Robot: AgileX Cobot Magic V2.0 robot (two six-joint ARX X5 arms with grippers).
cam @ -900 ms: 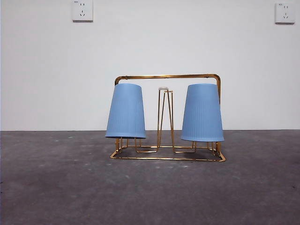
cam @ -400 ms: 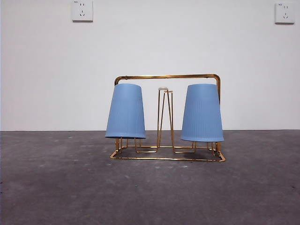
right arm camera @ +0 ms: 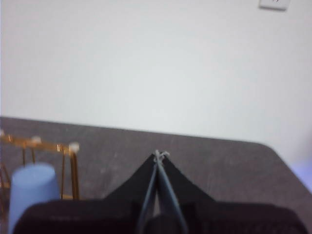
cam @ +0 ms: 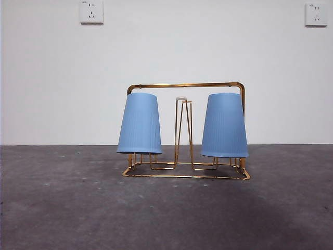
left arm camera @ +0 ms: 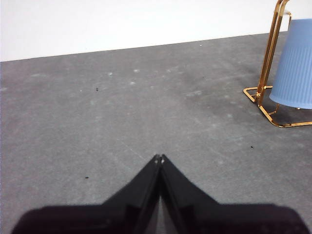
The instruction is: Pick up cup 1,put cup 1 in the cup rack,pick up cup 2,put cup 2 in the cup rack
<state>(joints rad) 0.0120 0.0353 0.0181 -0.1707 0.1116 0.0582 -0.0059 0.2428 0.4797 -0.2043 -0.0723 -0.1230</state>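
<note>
The gold wire cup rack (cam: 186, 174) stands mid-table in the front view. Two blue ribbed cups hang upside down on its pegs, one at the left (cam: 139, 124) and one at the right (cam: 224, 125). A bare hairpin peg (cam: 183, 130) rises between them. My left gripper (left arm camera: 159, 158) is shut and empty, low over the table, apart from the rack (left arm camera: 267, 73) and a cup (left arm camera: 295, 66). My right gripper (right arm camera: 159, 155) is shut and empty, held to the right of the rack (right arm camera: 41, 144) and a cup (right arm camera: 30, 192). Neither gripper shows in the front view.
A grey mottled table (cam: 78, 208) meets a white wall with two sockets, one at the left (cam: 91, 11) and one at the right (cam: 316, 13). The table's rounded far corner (right arm camera: 265, 146) shows in the right wrist view.
</note>
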